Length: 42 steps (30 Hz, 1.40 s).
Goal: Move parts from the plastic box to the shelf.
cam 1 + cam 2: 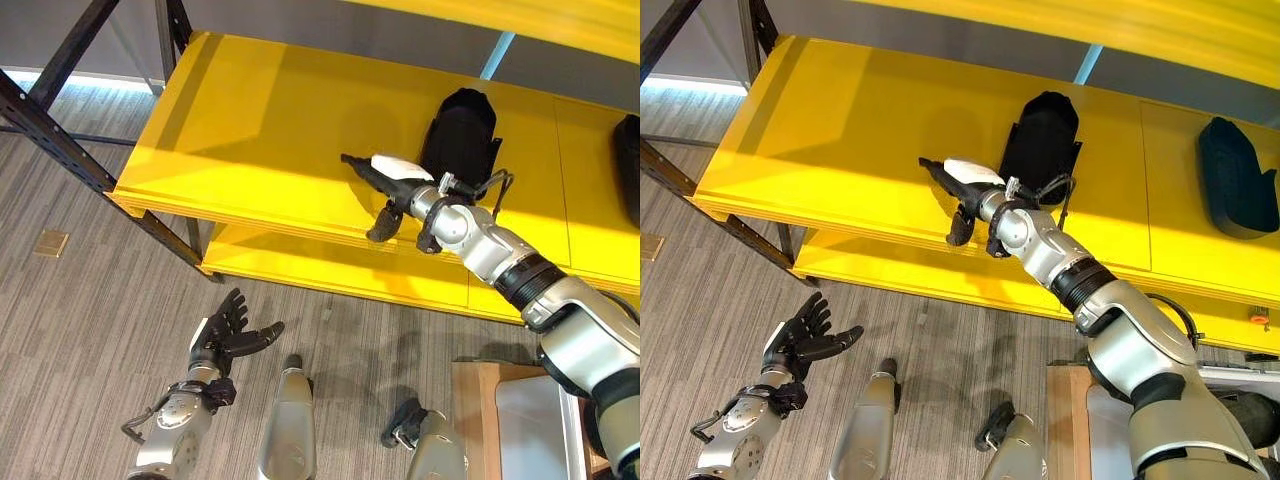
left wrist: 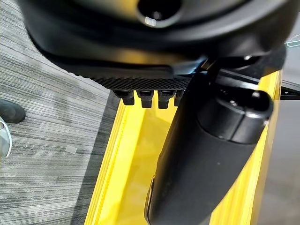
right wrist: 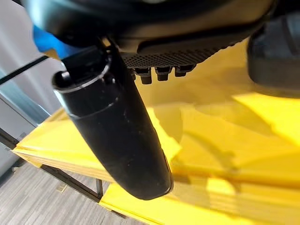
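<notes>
Above centre of frame, right hand seen over yellow shelf, fingers straight, nothing held. Black part lies on shelf just beyond and right of hand, close beside it; contact cannot be told. Second black part lies on shelf at far right, well apart. At lower left, left hand seen over grey floor, fingers spread, empty.

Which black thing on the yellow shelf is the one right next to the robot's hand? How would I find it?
Find the big yellow shelf and follow the robot's outstretched right hand along it. Just behind that hand lies a black part, long, with a rounded top. Another black part lies far off by itself at the shelf's right end, with no hand near it.
</notes>
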Tool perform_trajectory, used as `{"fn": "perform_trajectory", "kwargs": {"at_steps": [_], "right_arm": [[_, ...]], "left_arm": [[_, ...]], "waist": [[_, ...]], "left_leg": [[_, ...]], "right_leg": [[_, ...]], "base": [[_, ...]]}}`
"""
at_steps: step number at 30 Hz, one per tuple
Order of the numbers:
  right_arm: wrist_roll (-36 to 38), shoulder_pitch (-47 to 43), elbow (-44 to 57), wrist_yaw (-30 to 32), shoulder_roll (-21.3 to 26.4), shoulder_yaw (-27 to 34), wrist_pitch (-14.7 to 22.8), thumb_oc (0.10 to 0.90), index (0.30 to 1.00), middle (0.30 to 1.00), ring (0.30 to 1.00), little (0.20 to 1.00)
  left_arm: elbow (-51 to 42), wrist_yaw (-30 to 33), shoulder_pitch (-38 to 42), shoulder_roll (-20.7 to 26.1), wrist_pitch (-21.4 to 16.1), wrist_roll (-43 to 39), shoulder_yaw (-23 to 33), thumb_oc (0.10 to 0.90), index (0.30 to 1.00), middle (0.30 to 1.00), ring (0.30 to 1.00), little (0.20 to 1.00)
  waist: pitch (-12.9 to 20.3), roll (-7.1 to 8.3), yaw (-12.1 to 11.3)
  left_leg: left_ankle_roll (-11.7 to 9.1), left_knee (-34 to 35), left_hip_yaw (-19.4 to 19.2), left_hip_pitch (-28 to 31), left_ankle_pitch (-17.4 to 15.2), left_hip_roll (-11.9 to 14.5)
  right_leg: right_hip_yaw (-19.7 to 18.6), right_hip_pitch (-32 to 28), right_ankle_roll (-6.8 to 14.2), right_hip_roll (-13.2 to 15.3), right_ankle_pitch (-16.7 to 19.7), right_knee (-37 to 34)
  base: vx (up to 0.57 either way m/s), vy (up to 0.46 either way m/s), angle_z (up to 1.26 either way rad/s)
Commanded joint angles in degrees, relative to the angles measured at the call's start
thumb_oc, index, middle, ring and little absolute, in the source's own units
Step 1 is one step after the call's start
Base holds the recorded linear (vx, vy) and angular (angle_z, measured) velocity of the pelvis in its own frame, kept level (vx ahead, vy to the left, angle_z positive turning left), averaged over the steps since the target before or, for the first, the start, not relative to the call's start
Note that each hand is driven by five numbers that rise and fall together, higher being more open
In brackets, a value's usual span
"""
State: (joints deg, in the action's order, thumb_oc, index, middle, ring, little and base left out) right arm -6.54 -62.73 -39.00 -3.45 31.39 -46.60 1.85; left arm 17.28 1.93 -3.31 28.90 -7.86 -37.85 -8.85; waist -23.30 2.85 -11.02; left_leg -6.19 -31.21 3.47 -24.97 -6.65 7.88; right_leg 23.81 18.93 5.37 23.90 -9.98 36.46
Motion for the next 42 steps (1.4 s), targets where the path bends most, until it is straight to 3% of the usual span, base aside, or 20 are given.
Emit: {"fn": "perform_trajectory", "kwargs": {"at_steps": [1, 23, 42], "right_arm": [[0.07, -6.14, 0.71, 3.34, 0.73, 4.88, 1.79, 0.900, 1.000, 1.000, 1.000, 1.000], [-1.44, -2.84, -1.84, 4.71, 5.11, 7.71, 1.08, 0.900, 1.000, 1.000, 1.000, 1.000], [-0.99, -4.49, -12.34, 6.82, 11.31, 9.57, 0.62, 0.900, 1.000, 1.000, 1.000, 1.000]], "left_arm": [[-6.68, 0.18, 0.65, 3.70, -5.34, 0.13, 1.32, 0.900, 1.000, 1.000, 1.000, 1.000], [-6.28, 0.11, -0.08, 3.73, -5.54, 0.65, 2.03, 0.900, 1.000, 1.000, 1.000, 1.000], [-6.39, -0.51, -0.55, 4.34, -5.86, 0.59, 1.93, 0.900, 1.000, 1.000, 1.000, 1.000]], "waist": [[1.38, -0.22, -0.44], [0.94, -0.76, 0.54], [0.91, -1.22, 0.42]], "left_leg": [[1.93, 1.26, 2.30, 2.16, -2.10, 0.25], [1.84, 1.42, 2.05, 1.93, -1.78, 0.60], [1.75, 1.79, 2.34, 1.68, -1.45, 0.63]], "right_leg": [[-3.92, -1.68, 2.49, -0.02, 3.59, 2.15], [-4.35, -0.72, 2.57, -0.03, 3.66, 2.38], [-4.04, -0.47, 2.55, -0.12, 3.32, 2.74]], "base": [[0.00, 0.000, 0.00], [0.00, 0.000, -0.01], [0.00, 0.000, 0.00]]}}
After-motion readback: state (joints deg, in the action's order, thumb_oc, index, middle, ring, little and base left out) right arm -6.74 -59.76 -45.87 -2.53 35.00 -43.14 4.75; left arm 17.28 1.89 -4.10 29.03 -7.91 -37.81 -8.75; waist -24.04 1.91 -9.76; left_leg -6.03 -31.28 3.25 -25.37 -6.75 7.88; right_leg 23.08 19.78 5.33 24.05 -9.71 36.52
